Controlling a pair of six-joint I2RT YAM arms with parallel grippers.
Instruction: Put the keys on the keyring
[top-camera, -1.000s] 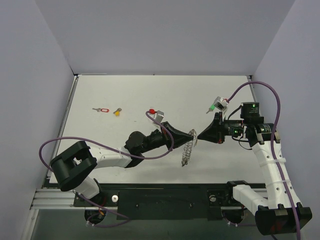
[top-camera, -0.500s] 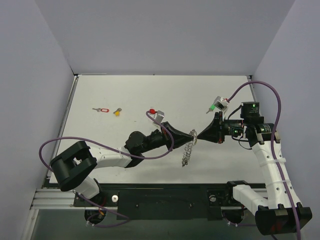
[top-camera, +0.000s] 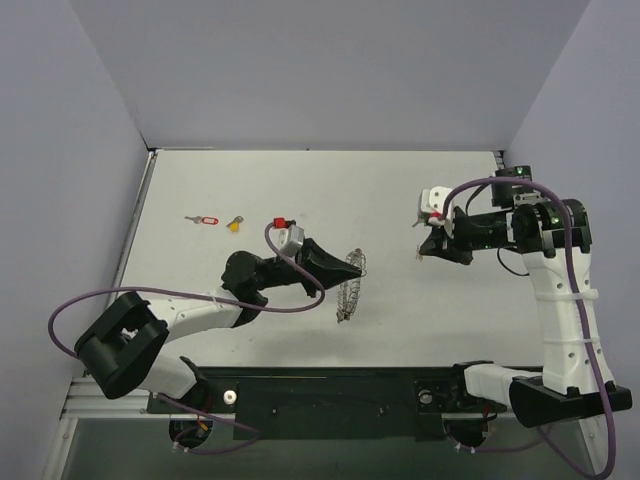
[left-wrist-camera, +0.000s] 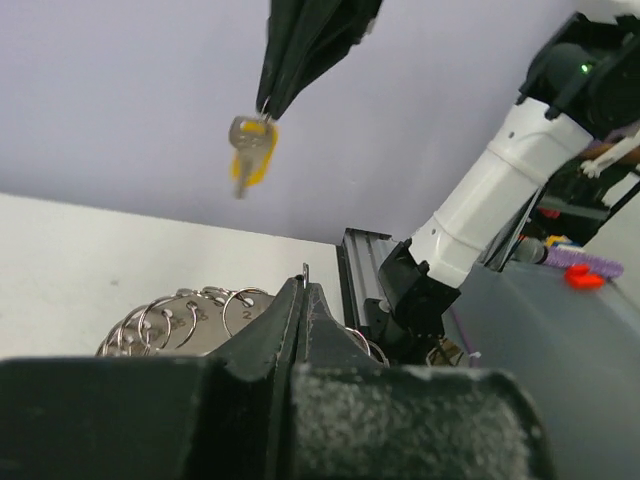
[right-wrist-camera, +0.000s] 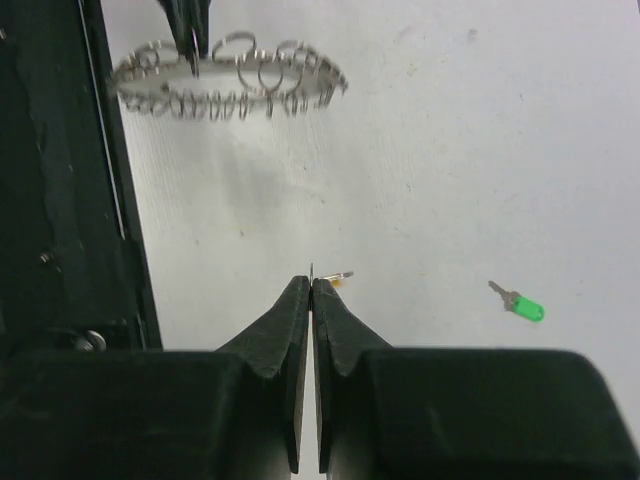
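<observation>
**Keyring (top-camera: 349, 285) and keys: threading step, one key aloft, none seen on the ring**

**Keyring.** Stiff silver disc with small wire rings around its rim. It hangs from the left pincer (top-camera: 345, 262), whose fingers are pressed together on its upper edge. Position: mid-desk, above the surface. The lower end hangs clear of the desk (top-camera: 450, 320).

**Held key (left-wrist-camera: 250, 150).** Yellow head, silver metal, somewhat blurred. It is pinched at the very tip of the right pincer (top-camera: 424, 250), fingers closed on it, and dangles in the air. It sits to the right of the keyring and well apart from it.

**Loose keys.**
- Red-tagged key (top-camera: 207, 219) and second yellow key (top-camera: 234, 224), just beside each other at the far left of the desk.
- Green-headed key (right-wrist-camera: 520, 304), lying flat, seen from the right wrist.

**Step in hand (judged).** The first key is being presented to the ring. Both parts are gripped and raised, but not yet joined.

**Next move (judged).** The two pincers must close the gap. The small hole in the key's head then has to meet a free wire end on the ring. The ring is stiff but may swing, so the left pincer needs to hold steady while the right makes a fine approach.

**Surface and room.** The desk is pale, matte and faintly speckled. Lavender walls (top-camera: 330, 70) stand on three sides, and an aluminium rail (top-camera: 90, 400) runs along the near edge.
</observation>
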